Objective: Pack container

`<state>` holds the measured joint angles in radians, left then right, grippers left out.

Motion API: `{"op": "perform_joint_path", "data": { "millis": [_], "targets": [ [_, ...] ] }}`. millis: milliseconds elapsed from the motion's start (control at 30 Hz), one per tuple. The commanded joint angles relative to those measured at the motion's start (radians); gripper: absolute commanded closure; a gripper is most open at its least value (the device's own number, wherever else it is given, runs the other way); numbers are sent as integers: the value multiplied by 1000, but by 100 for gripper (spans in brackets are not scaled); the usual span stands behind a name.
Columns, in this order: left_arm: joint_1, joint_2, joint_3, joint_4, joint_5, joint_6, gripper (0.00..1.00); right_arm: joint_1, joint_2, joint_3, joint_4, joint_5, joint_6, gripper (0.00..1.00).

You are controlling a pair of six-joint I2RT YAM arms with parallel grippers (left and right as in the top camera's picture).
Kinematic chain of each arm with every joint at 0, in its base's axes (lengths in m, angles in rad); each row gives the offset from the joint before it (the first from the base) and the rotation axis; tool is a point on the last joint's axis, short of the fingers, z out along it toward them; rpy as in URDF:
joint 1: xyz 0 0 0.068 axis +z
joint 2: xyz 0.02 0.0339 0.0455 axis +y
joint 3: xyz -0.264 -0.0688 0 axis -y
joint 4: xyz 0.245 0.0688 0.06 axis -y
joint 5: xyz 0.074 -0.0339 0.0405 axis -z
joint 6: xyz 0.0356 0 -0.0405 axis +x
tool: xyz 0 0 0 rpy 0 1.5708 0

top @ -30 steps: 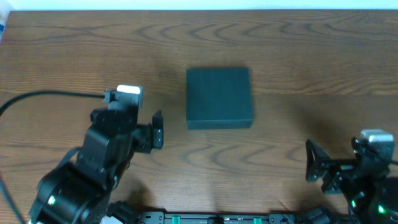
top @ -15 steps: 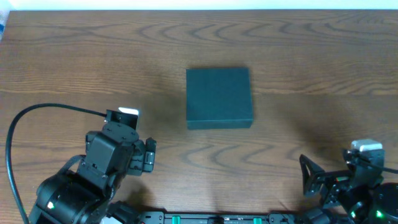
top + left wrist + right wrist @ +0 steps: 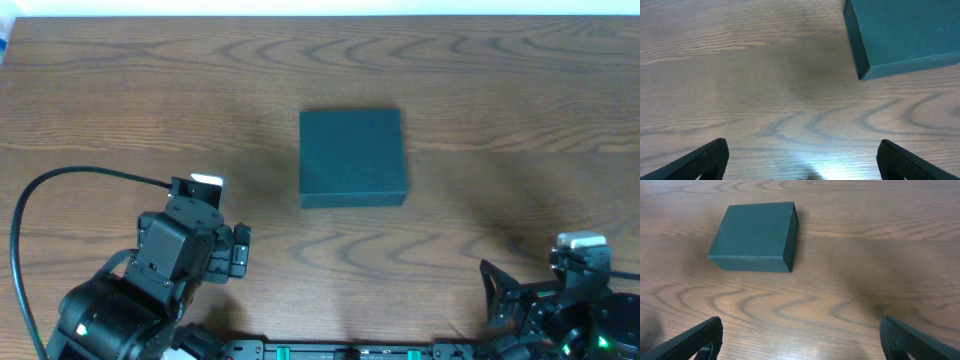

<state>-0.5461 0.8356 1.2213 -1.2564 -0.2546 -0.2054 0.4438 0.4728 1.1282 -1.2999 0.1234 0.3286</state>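
My left gripper (image 3: 801,162) is spread wide and holds nothing. Its two fingers (image 3: 707,159) sit at the lower corners of the wrist view, with bare wooden table (image 3: 120,90) between them. My right gripper (image 3: 800,337) is the same: jaws far apart, nothing in them.

The container (image 3: 352,158), a dark teal cardboard box, lies flat on the table with its lid (image 3: 751,230) down. From my left fingers it is ahead and off to the right, well apart, and only its near corner shows in that wrist view. From my right fingers it is ahead and to the left, also well apart, and I see the whole of it. It lies between my two grippers and beyond both. Nothing to pack into it shows in any view.

I judge it light and fairly stiff, being cardboard, though a wall would dent under a hard squeeze. The matte skin should give my pads a fair bite rather than slip. It looks too broad for one gripper to straddle, so I would not pinch across it. Better to take the lid by its free edge with a shallow pinch while the other gripper steadies a wall, since a light box may slide on the smooth wood. Which edge is hinged I cannot tell.
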Motion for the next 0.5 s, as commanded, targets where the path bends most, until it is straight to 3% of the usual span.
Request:
{"op": "perform_joint_path", "data": {
  "millis": [0,233,400,467],
  "targets": [
    [-4,1,-2,-4,-7,-3,4,8,-2,3,-2,-3,-11,1],
    [-4,1,-2,-4,-7,-3,5,-77,-29,-27,71,-13,-120,1],
    [-4,1,-2,-4,-7,-3,5,-197,-139,-154,187,-149,-313,1],
    [-4,1,-2,-4,-7,-3,5,-246,-196,-228,211,-159,-330,1]
  ]
}}
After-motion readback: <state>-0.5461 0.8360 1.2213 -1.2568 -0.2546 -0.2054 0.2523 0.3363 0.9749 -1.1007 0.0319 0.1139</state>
